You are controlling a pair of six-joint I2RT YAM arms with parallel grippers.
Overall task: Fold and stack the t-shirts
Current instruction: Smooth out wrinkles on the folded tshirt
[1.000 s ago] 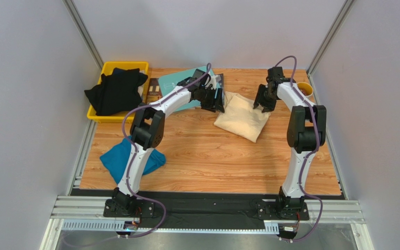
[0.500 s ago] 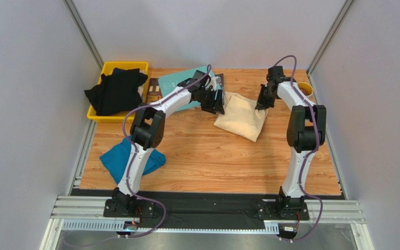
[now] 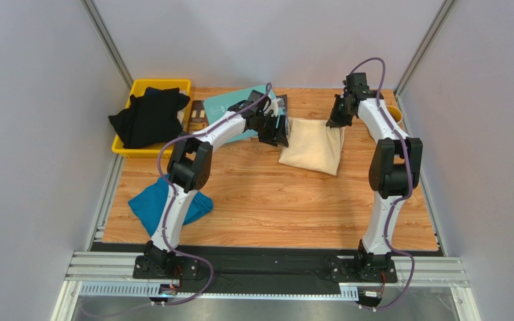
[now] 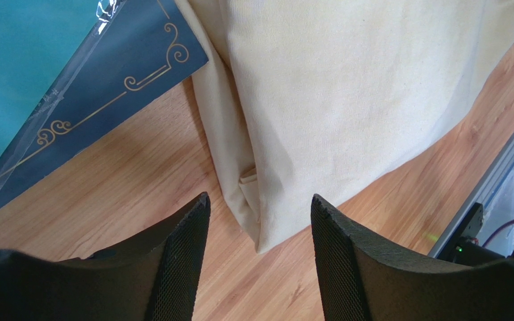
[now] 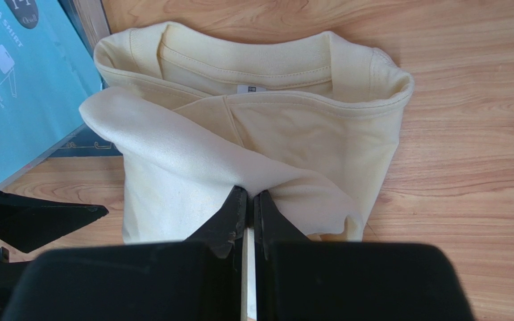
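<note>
A: Right tool (image 5: 246,206)?
B: Clenched on a raised fold of the cream shirt (image 5: 273,127). The rest of it lay on the tabletop (image 5: 481,134), ahead of the tool.
A: Left tool (image 4: 260,200)?
B: Released, fingers apart above the shirt's edge, teal board (image 4: 18,73) just beside.
A: Other shirts?
B: Teal shirt (image 3: 147,204) well behind the left tool. Black shirts (image 3: 147,119) in the yellow bin (image 3: 172,83), to its left.
</note>
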